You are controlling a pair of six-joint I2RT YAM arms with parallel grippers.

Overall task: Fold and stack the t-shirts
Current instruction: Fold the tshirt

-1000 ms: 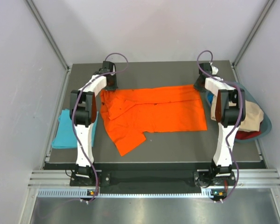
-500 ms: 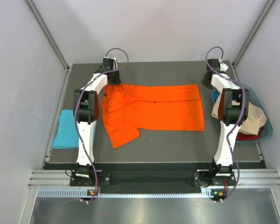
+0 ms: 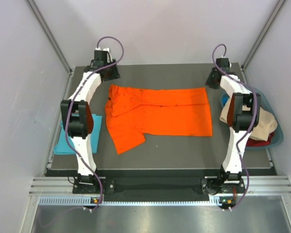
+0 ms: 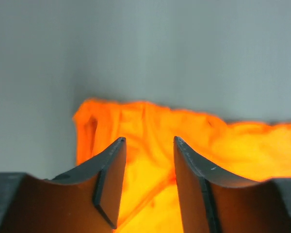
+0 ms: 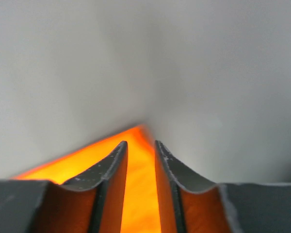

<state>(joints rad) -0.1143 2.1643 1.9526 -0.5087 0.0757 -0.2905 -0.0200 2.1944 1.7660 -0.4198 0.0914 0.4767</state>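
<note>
Left gripper (image 4: 149, 139): jaws stand well apart with nothing between them; it hangs over the far left corner of the orange t-shirt (image 3: 160, 114), not touching the cloth.
Right gripper (image 5: 140, 142): jaws only narrowly apart, right at the shirt's far right corner. They are clear of the cloth.
Orange t-shirt: lies flat as a long band across the middle of the table (image 3: 184, 153), far edge fairly straight, with one flap sticking out toward the near side at its left end.
Turquoise t-shirt (image 3: 63, 138): already folded, at the table's left edge, beside the left arm.
Bin (image 3: 277, 130): at the right edge, with more clothes in it.
Step in hand: looks like the end of a lengthwise fold, with the far edge set down.
Next move: probably take hold of the far edge again, at its left and right corners. Both grippers need fresh holds on matching corners so the layers don't slide.
</note>
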